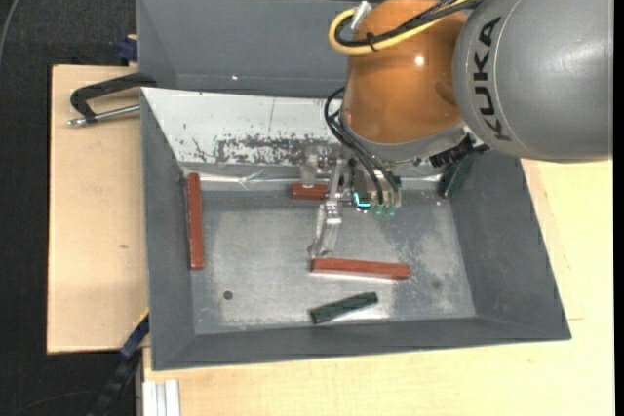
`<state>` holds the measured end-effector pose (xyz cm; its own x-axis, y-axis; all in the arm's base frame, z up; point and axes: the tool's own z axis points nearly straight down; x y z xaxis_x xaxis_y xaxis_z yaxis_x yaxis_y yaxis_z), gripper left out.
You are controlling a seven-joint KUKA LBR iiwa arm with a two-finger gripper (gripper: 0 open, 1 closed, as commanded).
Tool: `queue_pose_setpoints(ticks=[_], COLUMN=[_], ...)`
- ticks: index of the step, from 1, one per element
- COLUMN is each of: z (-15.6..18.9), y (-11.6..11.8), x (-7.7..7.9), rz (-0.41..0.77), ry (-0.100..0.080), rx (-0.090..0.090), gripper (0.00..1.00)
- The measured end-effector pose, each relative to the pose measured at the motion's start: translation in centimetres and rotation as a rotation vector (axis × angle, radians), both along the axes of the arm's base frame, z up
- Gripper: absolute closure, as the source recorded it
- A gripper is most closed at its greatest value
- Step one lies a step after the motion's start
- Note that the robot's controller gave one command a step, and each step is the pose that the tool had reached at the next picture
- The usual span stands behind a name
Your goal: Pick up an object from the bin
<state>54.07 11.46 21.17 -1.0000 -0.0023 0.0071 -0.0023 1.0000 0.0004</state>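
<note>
Camera view — arm (pixel 546 63) angled down from right, fingers (pixel 329 227) over red-brown bar (pixel 361 269) — spread unclear.

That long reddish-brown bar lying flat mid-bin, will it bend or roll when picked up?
The reddish-brown bar looks straight with squared edges, so probably stiff and unlikely to roll. Long and thin, it is likely light, yet gripped near one end it may tilt. Flat on the bin floor, it would probably slide if pushed.

Bin (pixel 244 44) has 3 red-brown sticks: left stick (pixel 195 219), mid stick (pixel 359 268), far stick (pixel 307 193), plus 2 dk-green bars: near bar (pixel 343 307), right bar (pixel 456 175).
</note>
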Motion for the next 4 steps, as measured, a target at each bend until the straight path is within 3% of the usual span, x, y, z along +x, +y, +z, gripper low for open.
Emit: queue_pose_setpoints(ticks=[1,2,3,4], z=[-14.1,-14.2,-14.1,-13.4], y=[-5.0,-9.8,-16.0,-23.0], x=[-3.7,5.7,4.0,1.6], rz=[0.273,0.239,0.753,0.776], ry=[-0.001,-0.004,-0.007,-0.028], rx=[0.001,0.004,0.001,0.011], gripper=[0.00,0.00,0.00,0.00])
